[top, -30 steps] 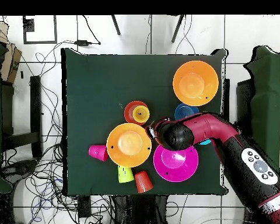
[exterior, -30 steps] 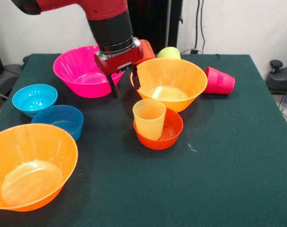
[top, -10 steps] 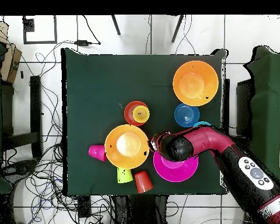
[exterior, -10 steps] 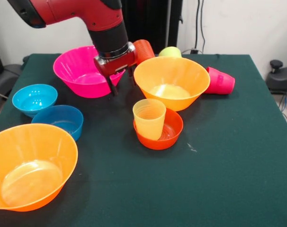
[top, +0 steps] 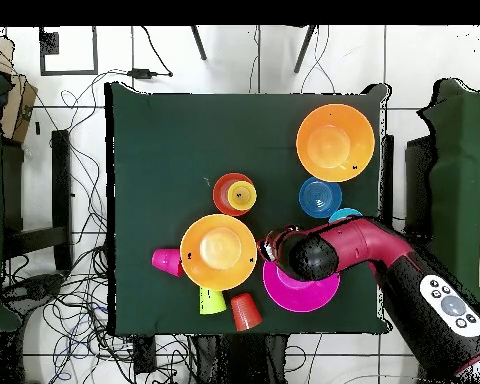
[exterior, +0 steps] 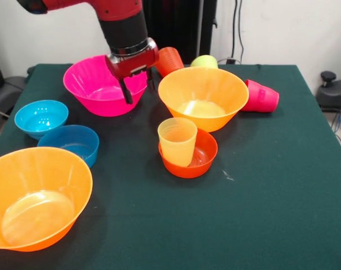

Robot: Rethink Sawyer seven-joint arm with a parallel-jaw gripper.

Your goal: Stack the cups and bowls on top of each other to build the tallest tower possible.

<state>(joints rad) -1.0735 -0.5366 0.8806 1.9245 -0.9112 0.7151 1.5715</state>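
Fingers (exterior: 125, 93) spread, nothing between them. Gripper (exterior: 138, 89) hangs at the inner edge of the magenta bowl (exterior: 94, 87), in the gap between it and the middle orange bowl (exterior: 204, 97); fingertips point down. In the overhead view the arm (top: 384, 262) covers part of the magenta bowl and most of the light blue bowl (top: 346, 214).

Count: 6 bowls, 4 cups.

Bowls, all mouth-up on the green counter (exterior: 272, 197):
- 2 large orange: the middle one, and one at the front view's near left corner (exterior: 35, 197)
- 1 large magenta
- 3 small: light blue, darker blue (exterior: 69, 143) touching or just beside it, red-orange (exterior: 201, 154) in front of the middle orange bowl

Cups:
- pale yellow cup (exterior: 177, 140): standing in the red-orange bowl, mouth up, axis near vertical, leaning slightly. Only stack on the counter.
- orange cup (exterior: 170, 59): on its side behind the gripper, long axis horizontal; cannot tell which way its mouth faces.
- lime green cup (exterior: 202, 61): behind the middle orange bowl, mostly hidden in the front view; overhead view shows it lying down (top: 212, 300), wider end away from the bowl.
- red-pink cup (exterior: 261, 97): on its side, touching the middle orange bowl's rim, long axis roughly across the counter, narrow end away from the bowl.

No readable labels or writing on anything.
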